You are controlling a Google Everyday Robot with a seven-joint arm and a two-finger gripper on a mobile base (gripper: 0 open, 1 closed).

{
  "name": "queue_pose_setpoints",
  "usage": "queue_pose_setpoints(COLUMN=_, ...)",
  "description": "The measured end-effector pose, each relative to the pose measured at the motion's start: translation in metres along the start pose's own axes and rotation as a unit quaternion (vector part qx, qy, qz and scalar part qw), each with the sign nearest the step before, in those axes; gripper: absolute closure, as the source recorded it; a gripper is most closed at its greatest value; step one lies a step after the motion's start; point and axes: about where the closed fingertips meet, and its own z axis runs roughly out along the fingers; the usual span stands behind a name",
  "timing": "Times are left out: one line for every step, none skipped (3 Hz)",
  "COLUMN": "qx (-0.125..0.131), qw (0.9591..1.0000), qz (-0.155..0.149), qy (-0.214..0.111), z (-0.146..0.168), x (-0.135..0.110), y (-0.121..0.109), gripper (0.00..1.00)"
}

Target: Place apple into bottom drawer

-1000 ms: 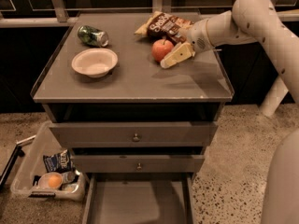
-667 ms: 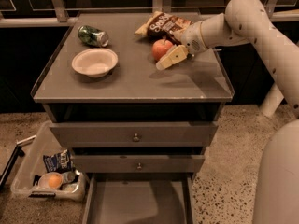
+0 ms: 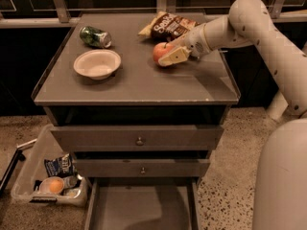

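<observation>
Gripper (image 3: 169, 56) sits at the right side of the counter (image 3: 144, 85), at about 3 o'clock from the counter's middle, low over the surface. Its cream tip lies against the apple (image 3: 160, 51), on the fruit's 4 o'clock side, touching it. Whether the gripper is clamped on the apple or merely pressed beside it cannot be told from this angle. The pale arm (image 3: 249, 18) comes in from 3 o'clock, bends at a rounded elbow near the upper right corner, and runs down the right edge of the view.

The apple, red-orange, rests on the counter, with a brown chip bag (image 3: 171, 26) just behind it at 12 o'clock. A white bowl (image 3: 97, 63) stands upright at 9 o'clock from the apple, well apart from it. A green can (image 3: 95, 36) lies on its side at 12 o'clock from the bowl, near the back left of the counter.

Below the counter, two grey drawer fronts, an upper one (image 3: 105, 138) and a lower one (image 3: 110, 167), each carry a small round knob and look shut. At 6 o'clock from them the bottom drawer (image 3: 139, 207) is pulled out, showing a bare grey floor.

On the ground at 8 o'clock, a clear plastic bin (image 3: 29, 176) holds a blue packet (image 3: 60, 166) and a pale-orange round item (image 3: 54, 185).
</observation>
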Motion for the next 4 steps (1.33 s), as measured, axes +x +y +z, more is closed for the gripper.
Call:
queue_pose_setpoints(qx=0.0, qw=1.0, qz=0.0, qy=0.0, z=0.0, x=0.0, y=0.0, gripper=0.66)
queue_pose_setpoints(qx=0.0, qw=1.0, qz=0.0, qy=0.0, z=0.0, x=0.0, y=0.0, gripper=0.89)
queue_pose_setpoints(qx=0.0, qw=1.0, qz=0.0, qy=0.0, z=0.0, x=0.0, y=0.0, gripper=1.0)
queue_pose_setpoints(qx=-0.001, qw=0.9999, qz=-0.014, qy=0.003, z=0.002, x=-0.01, y=0.003, gripper=1.0)
